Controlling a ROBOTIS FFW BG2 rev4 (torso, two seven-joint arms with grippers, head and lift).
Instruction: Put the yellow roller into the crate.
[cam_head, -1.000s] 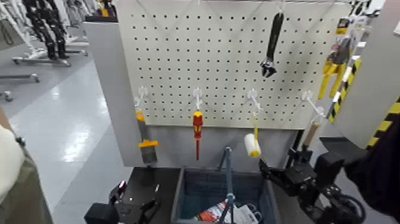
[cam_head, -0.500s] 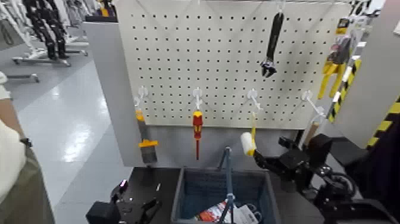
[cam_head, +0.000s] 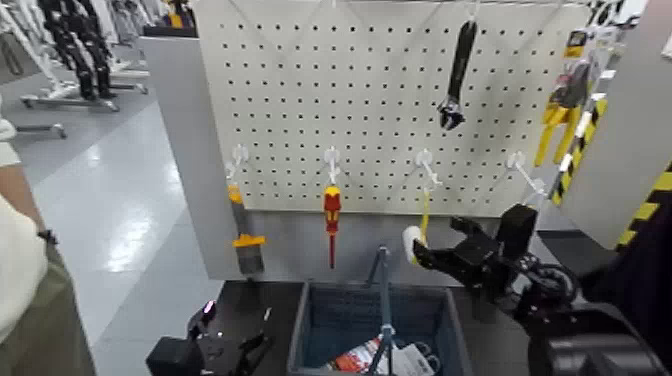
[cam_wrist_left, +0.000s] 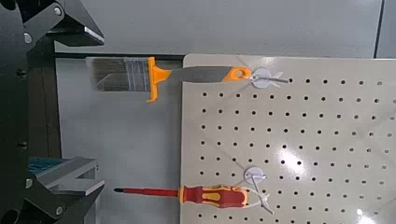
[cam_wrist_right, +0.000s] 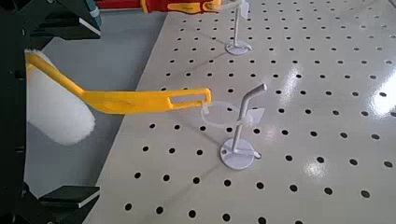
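Observation:
The yellow roller (cam_head: 413, 242) hangs on a white pegboard hook, cream sleeve down, thin yellow handle up. My right gripper (cam_head: 425, 252) is open at the sleeve. In the right wrist view its dark fingers (cam_wrist_right: 67, 21) stand on either side of the sleeve (cam_wrist_right: 54, 107) with gaps, and the yellow handle (cam_wrist_right: 140, 98) runs to the hook (cam_wrist_right: 239, 131). The dark blue-grey crate (cam_head: 300, 322) with its upright handle bar (cam_head: 383, 295) sits below the roller. My left gripper (cam_head: 238, 350) is open and idle, low and left of the crate.
On the pegboard (cam_head: 380, 100) hang a brush with a yellow band (cam_head: 245, 235), a red-and-yellow screwdriver (cam_head: 331, 215), a black wrench (cam_head: 458, 75) and yellow pliers (cam_head: 558, 110). The crate holds packaged items (cam_head: 380, 358). A person (cam_head: 25, 290) stands at far left.
My right gripper has moved left to the roller, so its fingers now straddle the sleeve. The sleeve has shifted slightly left. The left arm has not moved.

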